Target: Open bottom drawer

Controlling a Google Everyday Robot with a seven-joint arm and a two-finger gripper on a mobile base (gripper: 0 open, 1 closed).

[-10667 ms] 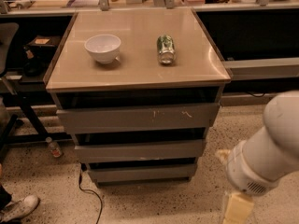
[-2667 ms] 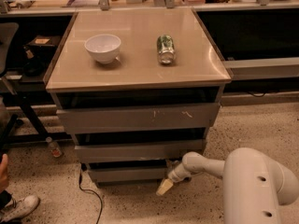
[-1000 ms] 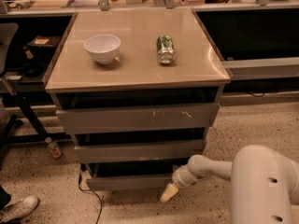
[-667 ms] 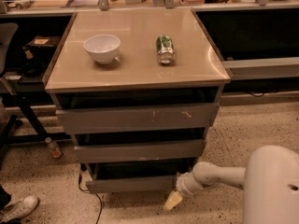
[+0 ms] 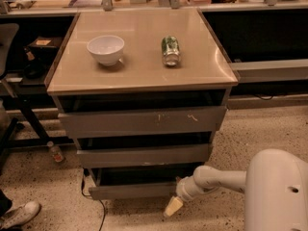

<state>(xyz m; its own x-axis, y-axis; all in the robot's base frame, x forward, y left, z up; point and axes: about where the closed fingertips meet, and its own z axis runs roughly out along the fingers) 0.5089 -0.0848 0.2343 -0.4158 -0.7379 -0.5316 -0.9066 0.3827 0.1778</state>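
Observation:
A grey cabinet with three drawers stands under a beige top (image 5: pixel 144 71). The bottom drawer (image 5: pixel 130 190) is pulled out a little, with a dark gap showing above its front. My gripper (image 5: pixel 172 207) is at the end of the white arm, low near the floor, just in front of the right end of the bottom drawer's front. Its cream tip points down and to the left.
A white bowl (image 5: pixel 105 49) and a green can (image 5: pixel 170 50) lying on its side sit on the cabinet top. A small bottle (image 5: pixel 55 151) stands on the floor at the left, near a shoe (image 5: pixel 19 214). A cable (image 5: pixel 94 203) runs along the floor by the cabinet.
The bottom drawer has come out a little toward me. My gripper has come down and to the left, to the drawer's front.

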